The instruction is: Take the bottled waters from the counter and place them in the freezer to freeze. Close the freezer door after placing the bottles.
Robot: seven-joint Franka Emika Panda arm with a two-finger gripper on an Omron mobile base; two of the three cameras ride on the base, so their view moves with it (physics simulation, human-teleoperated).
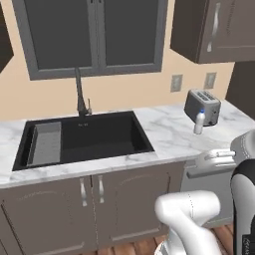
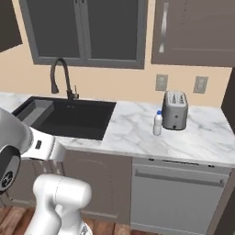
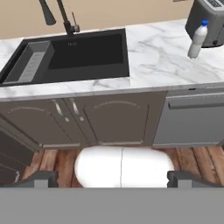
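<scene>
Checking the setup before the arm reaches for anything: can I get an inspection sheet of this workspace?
Surface: white marble counter, black sink set in.
Job's things: one white bottle with blue cap, upright, in front of the toaster.
Clutter: nothing seen beyond the toaster.
Grippers: gripper open, low before the cabinets, holding nothing.
Cables: nothing seen.
Surroundings: faucet, window, two wall outlets, dishwasher under the counter.

No readable text, brand, number or sign is found anywhere. The white bottle (image 2: pixel 158 123) is seen without a legible label, and nothing is printed on the toaster (image 2: pixel 175 109). A faint mark on the robot arm (image 1: pixel 247 242) is too blurred to be read.
</scene>
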